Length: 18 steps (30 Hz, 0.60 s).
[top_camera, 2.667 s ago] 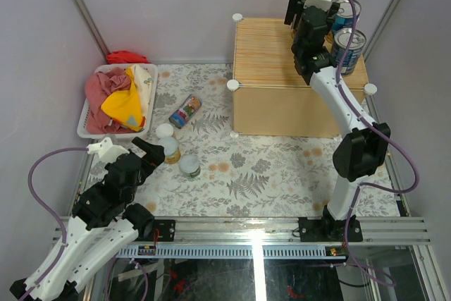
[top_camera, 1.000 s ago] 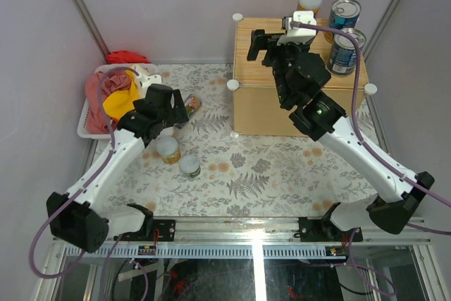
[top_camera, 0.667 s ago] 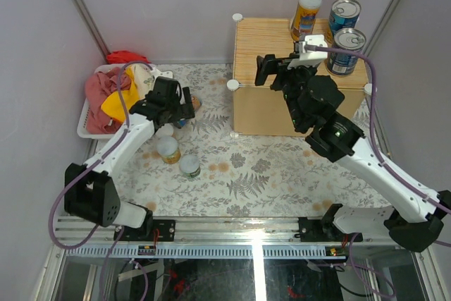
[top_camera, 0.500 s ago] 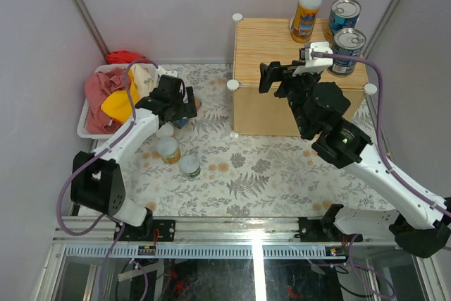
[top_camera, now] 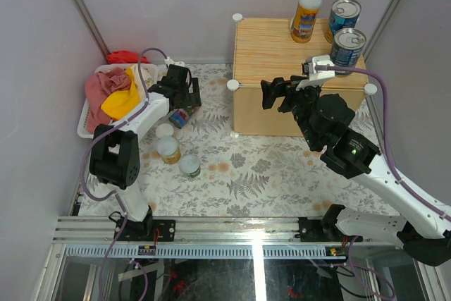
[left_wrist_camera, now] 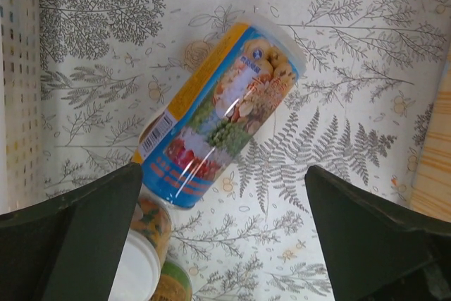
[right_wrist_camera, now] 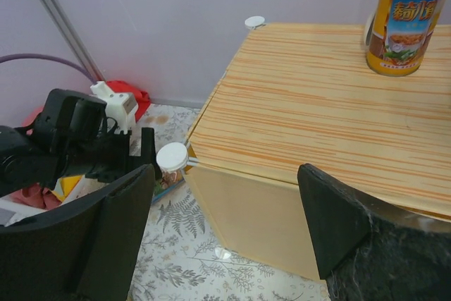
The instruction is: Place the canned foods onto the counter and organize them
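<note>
The slim multicoloured can (top_camera: 183, 115) lies on its side on the patterned mat, left of the counter (top_camera: 282, 61). My left gripper (top_camera: 184, 98) hovers over it, open and empty. In the left wrist view the can (left_wrist_camera: 220, 114) lies just beyond my spread fingers (left_wrist_camera: 84, 237). Two orange-yellow jars (top_camera: 168, 146) and a short pale-lidded can (top_camera: 189, 166) stand nearby on the mat. On the counter stand an orange-yellow jar (top_camera: 306, 17) and two blue tins (top_camera: 345, 33). My right gripper (top_camera: 278, 94) is open and empty above the counter's front edge (right_wrist_camera: 317, 118).
A white basket (top_camera: 90, 130) with red and yellow cloths sits at the far left, a red cloth (top_camera: 127, 56) behind it. White knobs (right_wrist_camera: 173, 156) mark the counter's corners. Grey walls close the back and sides. The left arm (right_wrist_camera: 84, 139) shows in the right wrist view.
My left arm has reached forward from the near edge to above the slim can. My right gripper has left the orange-yellow jar on the counter and drawn back toward its front.
</note>
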Tool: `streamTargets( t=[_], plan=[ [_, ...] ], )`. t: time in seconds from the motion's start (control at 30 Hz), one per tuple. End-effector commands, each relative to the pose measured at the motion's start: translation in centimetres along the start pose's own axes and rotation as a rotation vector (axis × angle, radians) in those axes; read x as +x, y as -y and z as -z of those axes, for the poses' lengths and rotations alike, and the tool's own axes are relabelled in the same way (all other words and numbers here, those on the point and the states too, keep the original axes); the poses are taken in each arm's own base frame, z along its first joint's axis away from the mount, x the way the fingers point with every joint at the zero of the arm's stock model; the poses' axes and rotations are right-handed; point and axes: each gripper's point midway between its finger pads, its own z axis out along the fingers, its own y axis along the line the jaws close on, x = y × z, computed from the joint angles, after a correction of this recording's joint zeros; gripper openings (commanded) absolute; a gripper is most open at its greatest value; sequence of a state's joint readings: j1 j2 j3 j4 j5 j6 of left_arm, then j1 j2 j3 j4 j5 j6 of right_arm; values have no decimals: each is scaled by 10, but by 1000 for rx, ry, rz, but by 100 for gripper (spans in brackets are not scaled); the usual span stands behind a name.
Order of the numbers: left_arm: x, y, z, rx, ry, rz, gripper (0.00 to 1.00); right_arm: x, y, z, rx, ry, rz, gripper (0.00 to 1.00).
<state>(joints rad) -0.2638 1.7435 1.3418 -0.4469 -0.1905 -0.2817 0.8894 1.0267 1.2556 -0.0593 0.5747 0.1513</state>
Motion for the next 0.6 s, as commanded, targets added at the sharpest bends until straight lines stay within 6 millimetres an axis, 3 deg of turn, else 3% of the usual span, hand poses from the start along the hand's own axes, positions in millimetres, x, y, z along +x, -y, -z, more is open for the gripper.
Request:
streamTargets(
  t=[0.0, 0.23, 0.57],
  plan=[
    [-22, -4, -14, -14, 39, -25, 100, -10, -8, 8, -52, 26, -38, 89],
    [-12, -17, -38, -49, -9, -36, 100, -4, -10, 9, -72, 16, -39, 89],
    [19, -11, -53, 1, -96, -68, 100, 2, -14, 8, -84, 2, -40, 89]
  ],
)
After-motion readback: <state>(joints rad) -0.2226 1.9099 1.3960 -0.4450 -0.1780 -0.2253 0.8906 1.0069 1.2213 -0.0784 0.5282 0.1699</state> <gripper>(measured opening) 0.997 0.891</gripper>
